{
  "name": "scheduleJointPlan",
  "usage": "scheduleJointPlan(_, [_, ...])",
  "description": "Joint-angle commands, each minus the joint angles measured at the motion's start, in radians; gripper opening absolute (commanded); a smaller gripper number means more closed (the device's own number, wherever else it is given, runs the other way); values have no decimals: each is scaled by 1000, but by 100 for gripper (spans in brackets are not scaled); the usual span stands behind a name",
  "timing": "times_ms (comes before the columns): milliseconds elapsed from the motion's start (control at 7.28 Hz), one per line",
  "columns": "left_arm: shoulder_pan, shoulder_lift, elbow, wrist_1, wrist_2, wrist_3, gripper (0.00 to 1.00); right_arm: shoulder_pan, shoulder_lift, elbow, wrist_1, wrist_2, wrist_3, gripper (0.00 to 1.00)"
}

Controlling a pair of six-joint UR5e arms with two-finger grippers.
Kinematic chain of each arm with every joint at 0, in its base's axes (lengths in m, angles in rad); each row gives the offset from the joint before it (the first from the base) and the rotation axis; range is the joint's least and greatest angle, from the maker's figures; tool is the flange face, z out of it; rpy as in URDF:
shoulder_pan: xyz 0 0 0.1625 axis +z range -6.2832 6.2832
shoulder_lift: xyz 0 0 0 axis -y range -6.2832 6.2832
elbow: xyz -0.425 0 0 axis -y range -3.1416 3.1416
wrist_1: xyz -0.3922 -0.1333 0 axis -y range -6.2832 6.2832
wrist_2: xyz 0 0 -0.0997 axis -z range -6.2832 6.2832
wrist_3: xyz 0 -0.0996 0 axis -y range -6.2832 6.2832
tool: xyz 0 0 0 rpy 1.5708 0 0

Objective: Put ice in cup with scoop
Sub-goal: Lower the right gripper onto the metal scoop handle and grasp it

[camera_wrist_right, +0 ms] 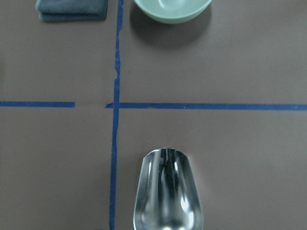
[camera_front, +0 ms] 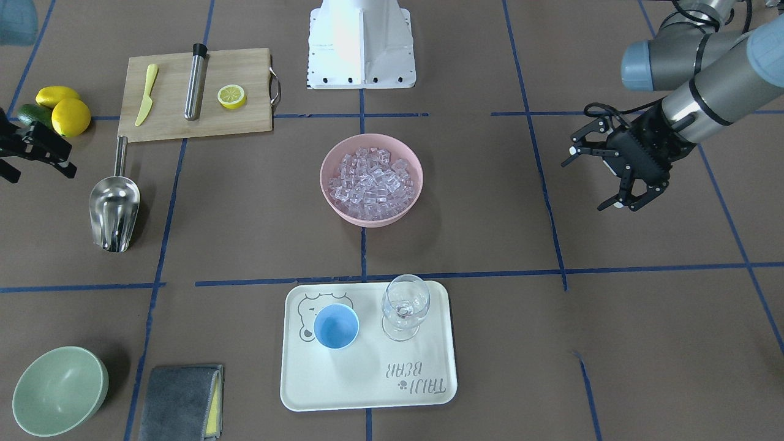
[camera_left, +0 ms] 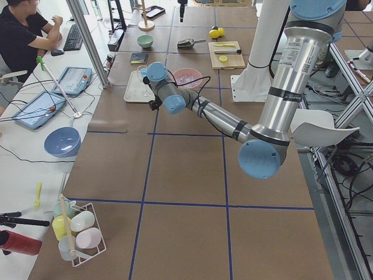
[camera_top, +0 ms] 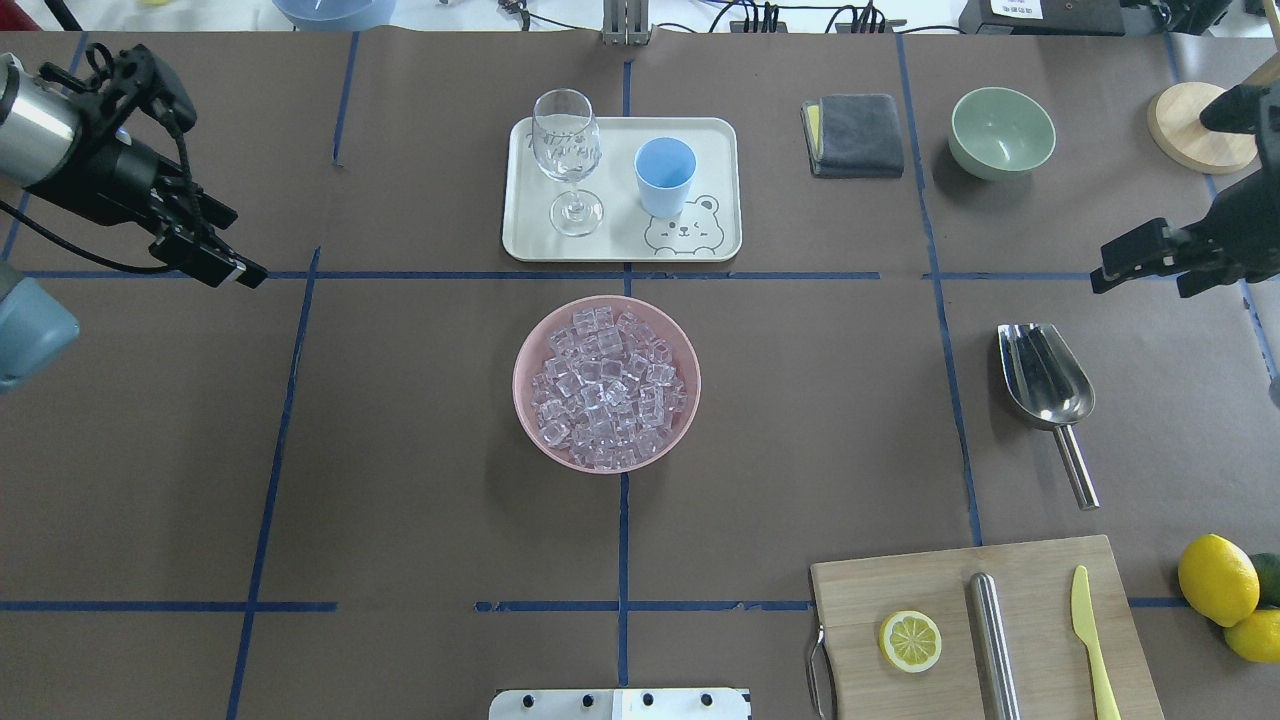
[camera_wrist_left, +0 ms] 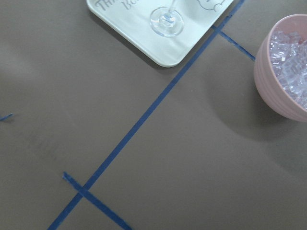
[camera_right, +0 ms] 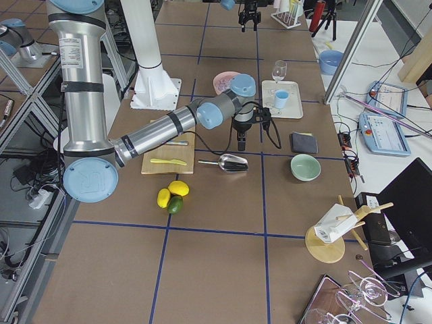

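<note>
The desk (camera_front: pixel 490 343) carries one scoop (camera_front: pixel 114 211), one blue cup (camera_front: pixel 335 326), one wine glass (camera_front: pixel 405 306), one tray (camera_front: pixel 367 386), one pink bowl (camera_front: pixel 325 184) holding many ice cubes (camera_front: pixel 373 180), one green bowl (camera_front: pixel 58 392), one grey cloth (camera_front: pixel 177 401), one cutting board (camera_front: pixel 245 122), one yellow knife (camera_front: pixel 146 94), one steel cylinder (camera_front: pixel 196 82), one lemon half (camera_front: pixel 231 96), two whole lemons (camera_front: pixel 70 116) and one dark green fruit (camera_front: pixel 30 113).

Scoop (camera_wrist_right: pixel 168 191) handle (right wrist view) off-frame

Green bowl (camera_front: pixel 59 389), wine glass (camera_front: pixel 405 305), lemons (camera_front: pixel 64 109)

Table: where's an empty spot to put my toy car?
Big bare patch between the pink bowl and the left hand; another between the bowl and the scoop. Crowded around the cutting board and lemons.
</note>
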State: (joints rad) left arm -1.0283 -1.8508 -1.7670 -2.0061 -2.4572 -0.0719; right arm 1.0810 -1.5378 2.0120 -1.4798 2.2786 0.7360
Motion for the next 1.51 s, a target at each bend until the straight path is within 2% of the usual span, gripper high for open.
scheduleJointPlan(0, [40,-19,9,-2,3,0,100,-111,-48,13,15,-45,52,100])
scheduleJointPlan(137, [42,-21,11,0,4,0,100,-168,-80,13,70,-120,77,100])
scheduleJointPlan(412, [42,-22,11,0,4,-2,100,-261,-169,1,158,-143,91,100])
scheduleJointPlan(825, [42,-24,9,0,6,-2,100,-343,-171,-67,165,-160,79,100])
scheduleJointPlan(1100, [42,-25,8,0,6,-2,100,-364,-168,-71,165,-156,83,97])
scheduleJointPlan(1237, [42,-31,9,0,6,-2,100,-368,-163,-82,165,-148,79,92])
scheduleJointPlan(1375, [42,-34,11,0,7,-2,100,-368,-163,-82,165,-145,79,77])
